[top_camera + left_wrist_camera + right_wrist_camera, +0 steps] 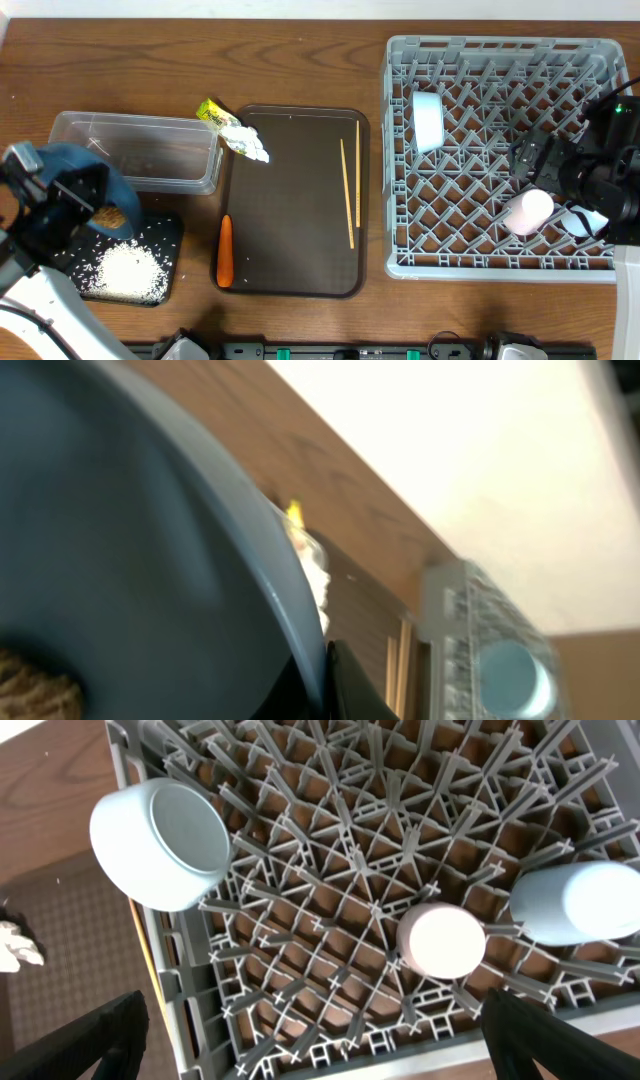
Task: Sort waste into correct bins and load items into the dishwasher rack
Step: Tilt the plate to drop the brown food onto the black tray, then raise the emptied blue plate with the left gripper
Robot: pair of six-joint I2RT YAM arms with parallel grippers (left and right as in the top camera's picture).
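My left gripper [328, 682] is shut on the rim of the large blue plate [75, 185], held tilted over the black tray [172, 235]. A small brown lump [108, 217] clings to the plate [150, 560]; it also shows in the left wrist view [35, 685]. White rice [125, 268] lies in the black tray. My right gripper [320, 1050] is open and empty above the grey rack [500, 262], which holds the white bowl [428, 120], pink cup [528, 212] and light-blue cup [580, 222]. The chopsticks [350, 190] and carrot [225, 250] lie on the dark-brown serving tray [295, 280].
The clear tub [140, 150] stands behind the black tray. The yellow-green wrapper [210, 110] and white tissue [245, 140] lie at the serving tray's back left corner. In the right wrist view the bowl [160, 840], pink cup [440, 940] and light-blue cup [580, 900] sit among the pegs.
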